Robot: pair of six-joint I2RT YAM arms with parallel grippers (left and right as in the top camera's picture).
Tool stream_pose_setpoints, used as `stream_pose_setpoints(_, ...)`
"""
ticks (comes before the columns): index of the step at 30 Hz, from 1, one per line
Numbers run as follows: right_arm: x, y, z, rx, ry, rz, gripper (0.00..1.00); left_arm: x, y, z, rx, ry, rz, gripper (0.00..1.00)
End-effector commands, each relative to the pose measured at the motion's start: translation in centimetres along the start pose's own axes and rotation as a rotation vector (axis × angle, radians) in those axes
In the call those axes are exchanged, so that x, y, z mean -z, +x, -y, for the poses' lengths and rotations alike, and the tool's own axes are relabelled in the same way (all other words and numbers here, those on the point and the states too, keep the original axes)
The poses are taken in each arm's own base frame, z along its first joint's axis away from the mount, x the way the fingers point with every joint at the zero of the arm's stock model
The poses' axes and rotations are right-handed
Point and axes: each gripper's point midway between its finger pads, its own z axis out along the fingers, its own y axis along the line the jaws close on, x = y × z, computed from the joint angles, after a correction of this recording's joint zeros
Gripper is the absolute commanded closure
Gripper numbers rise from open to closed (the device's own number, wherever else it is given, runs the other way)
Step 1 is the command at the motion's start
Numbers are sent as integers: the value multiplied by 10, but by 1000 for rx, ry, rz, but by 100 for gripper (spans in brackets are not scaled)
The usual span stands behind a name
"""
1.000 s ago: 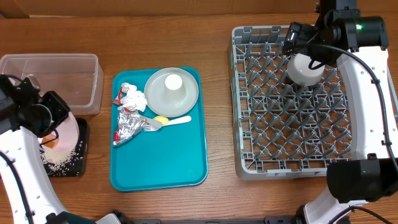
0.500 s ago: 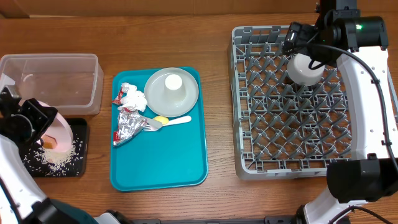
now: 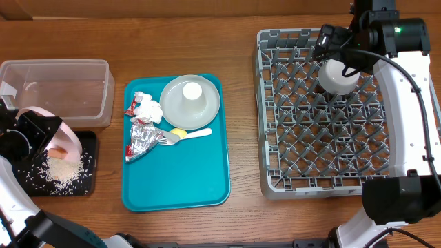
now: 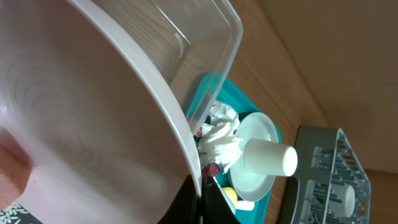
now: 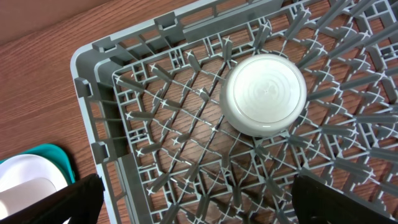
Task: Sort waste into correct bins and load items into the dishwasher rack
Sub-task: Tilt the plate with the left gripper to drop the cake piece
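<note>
so, overhead: the left hand (image 3: 36, 132) is clamped on the rim of the smooth pink plate (image 3: 67, 136), tipped with its low edge right over the shallow black tray (image 3: 93, 186), where loose rice (image 3: 63, 170) lies scattered. the orange cube (image 3: 58, 150) sits on the plate, so i'd guess more tilt drops it straight down. left wrist: glossy plate fills the view, clear tub (image 4: 227, 43) behind it. right wrist: the right hand (image 5: 198, 202) is spread wide, empty, above the upside-down white bowl (image 5: 264, 93) on the pegs of the grey rack (image 5: 102, 134).
</note>
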Motion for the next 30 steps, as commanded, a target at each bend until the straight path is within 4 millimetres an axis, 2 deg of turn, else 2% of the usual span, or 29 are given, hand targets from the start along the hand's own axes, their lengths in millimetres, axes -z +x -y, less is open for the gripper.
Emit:
stream_pose_setpoints(1, 5, -3, 0, -4, 0, 20, 0, 15, -9, 22, -75, 57, 50, 96)
stream_pose_setpoints(3, 5, -3, 0, -4, 0, 20, 0, 20, -9, 26, -90, 53, 67, 96)
stream_pose_setpoints(6, 5, -3, 0, -4, 0, 20, 0, 27, -9, 18, -71, -11, 86, 96)
stream_pose_setpoints(10, 5, -3, 0, -4, 0, 20, 0, 34, -8, 20, -30, 39, 91, 96)
stream_pose_setpoints(14, 5, -3, 0, -4, 0, 20, 0, 46, -14, 32, -32, 164, 123, 96)
stream_pose_setpoints(18, 5, -3, 0, -4, 0, 20, 0, 55, -14, 21, 4, 153, 140, 96)
stream_pose_setpoints(24, 5, -3, 0, -4, 0, 20, 0, 57, -12, 20, 22, 157, 136, 96)
stream_pose_setpoints(30, 5, -3, 0, -4, 0, 20, 0, 57, -9, 32, -8, 167, 133, 96)
